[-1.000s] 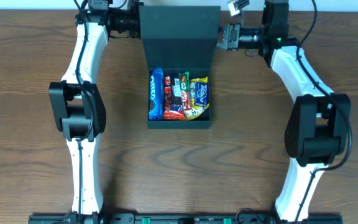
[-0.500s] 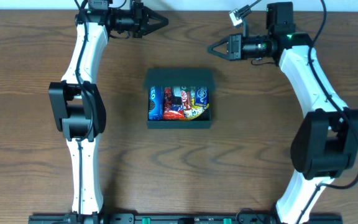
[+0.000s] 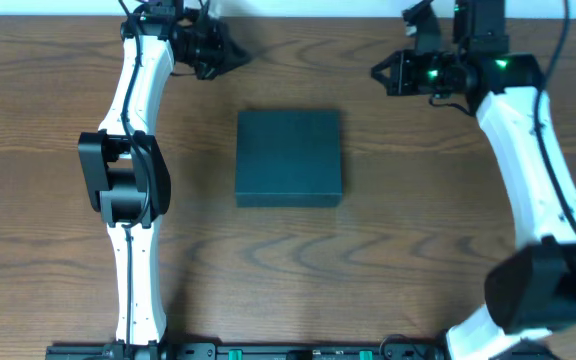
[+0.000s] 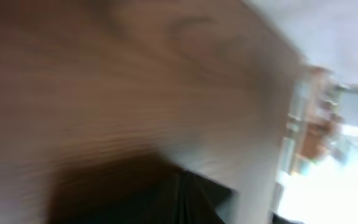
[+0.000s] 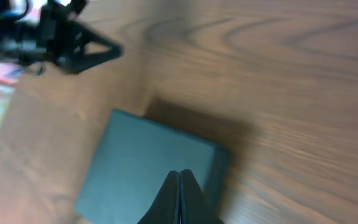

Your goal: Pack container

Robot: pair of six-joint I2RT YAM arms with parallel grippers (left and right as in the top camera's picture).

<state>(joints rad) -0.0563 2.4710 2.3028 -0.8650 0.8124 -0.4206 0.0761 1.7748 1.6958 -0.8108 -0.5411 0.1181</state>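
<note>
On the desk [image 3: 418,250], the container [image 3: 288,157] lies closed.
Left jaws and right jaws are pressed together, well apart from it.

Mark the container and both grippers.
container [image 3: 289,157], overhead view, middle of its closed lid.
left gripper [image 5: 117,48], right wrist view, tip where its fingers meet.
right gripper [image 5: 180,176], right wrist view, tip where its fingers meet.
</note>
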